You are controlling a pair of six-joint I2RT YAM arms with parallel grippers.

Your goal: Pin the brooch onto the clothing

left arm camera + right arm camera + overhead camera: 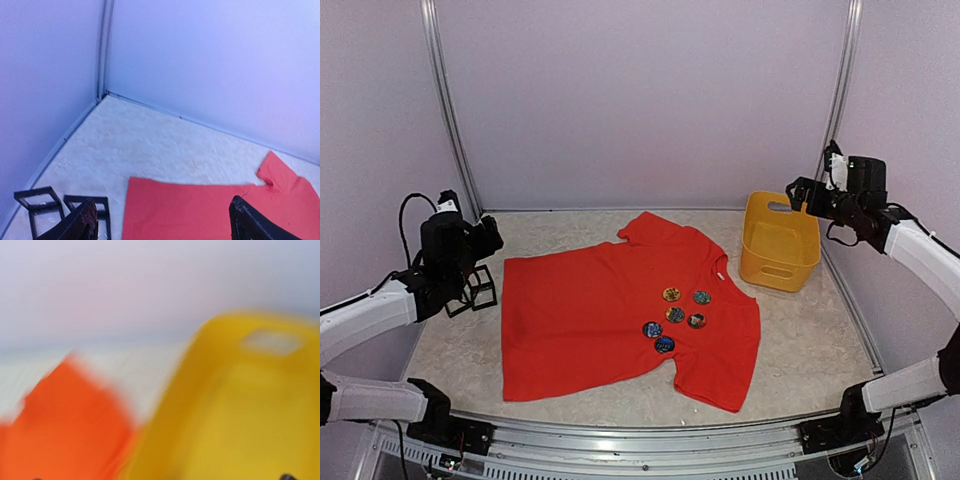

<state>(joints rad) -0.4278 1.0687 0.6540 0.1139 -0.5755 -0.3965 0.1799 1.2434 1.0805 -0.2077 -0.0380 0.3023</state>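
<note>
The red T-shirt (590, 320) lies spread flat on the table. Several round brooches (675, 314) sit in a cluster on its chest. My left gripper (490, 240) hovers left of the shirt's hem, above the table. In the left wrist view its fingers (85, 222) stand wide apart, open and empty, with the shirt's hem (200, 210) between them. My right gripper (798, 192) hangs in the air above the yellow basket (780, 242). The right wrist view is blurred by motion. It shows the basket (240, 415), the shirt (60, 430), and dark fingertips only at the bottom corners, far apart.
Two small black open frames (472, 290) stand on the table under my left gripper; they also show in the left wrist view (40, 205). Pale walls with metal corner posts (445, 110) close in the back and sides.
</note>
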